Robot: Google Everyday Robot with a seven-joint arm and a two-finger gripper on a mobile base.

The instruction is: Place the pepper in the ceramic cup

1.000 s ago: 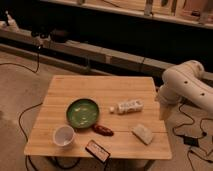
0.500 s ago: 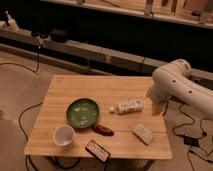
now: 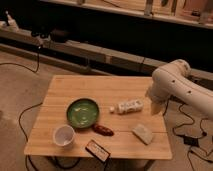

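A small red pepper [image 3: 103, 130] lies on the wooden table [image 3: 100, 90], just in front of a green bowl [image 3: 83, 111]. The white ceramic cup [image 3: 64, 135] stands upright at the front left, a little left of the pepper. My white arm [image 3: 176, 84] reaches in from the right. Its gripper [image 3: 155, 106] hangs over the table's right edge, next to a lying white bottle [image 3: 127, 106] and well right of the pepper and cup. It holds nothing that I can see.
A pale block [image 3: 143, 133] lies at the front right. A dark flat box [image 3: 97, 150] sits at the front edge. Cables [image 3: 30, 107] run on the floor to the left and right. A long low shelf [image 3: 100, 52] runs behind the table.
My arm has shifted slightly left at the table's right edge near the bottle. The objects on the table have not moved.
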